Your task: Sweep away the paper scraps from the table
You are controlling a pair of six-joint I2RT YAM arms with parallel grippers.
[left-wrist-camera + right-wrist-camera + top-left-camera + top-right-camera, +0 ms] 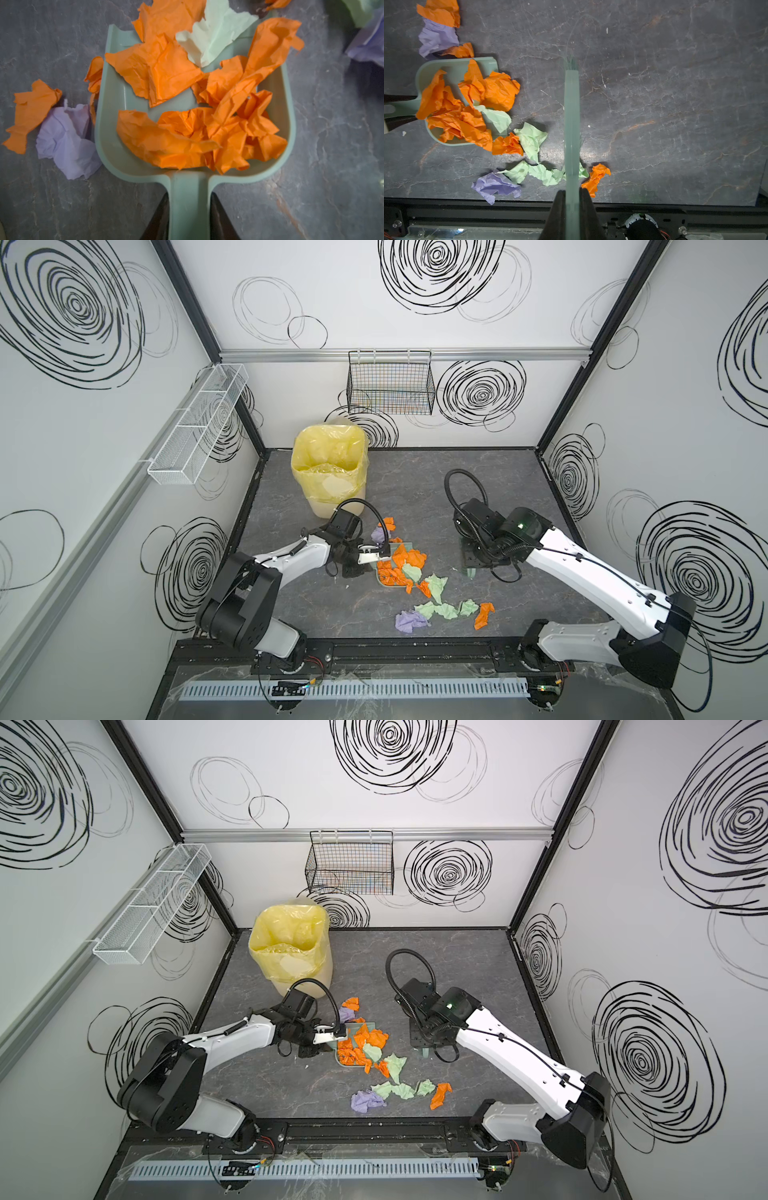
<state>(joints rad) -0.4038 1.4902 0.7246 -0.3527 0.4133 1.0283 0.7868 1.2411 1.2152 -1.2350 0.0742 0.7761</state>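
The left gripper [189,196] is clenched on the handle of the teal dustpan [110,93], which lies on the table [478,472] w/ its mouth toward the top of the left wrist frame; the right gripper [572,192] is clamped tight on a pale teal brush [572,114], seen edge-on, its long axis running up-down the middle of the right wrist frame; whether the bristles touch the table or hang just above it I can't tell from here. As for the paper scraps [435,588], a good heap, mostly orange, sits in the pan; the rest are loose on the table, i.e. an orange and a lilac piece [378,534] just beside the pan's side wall, toward the yellow-lined bin [299,477] upper left of centre in both top views; a green and an orange at the pan's lip; and a row of lilac, greens and one orange [596,176] near the table's front edge, low in the frame. Key relation: in the right wrist view the pan's mouth faces right, toward the brush, and nearly all loose scraps lie left of the brush, btw it and the pan, so a leftward stroke w/ the brush crosswise should push them in; the front row sits lower in the frame than the mouth, so the stroke prob. needs an up-left slant; that last orange lies just right of the brush, on the wrong side, and would be missed unless the brush starts beyond it. The right arm is the nearer one to the row; the left need only hold the pan.
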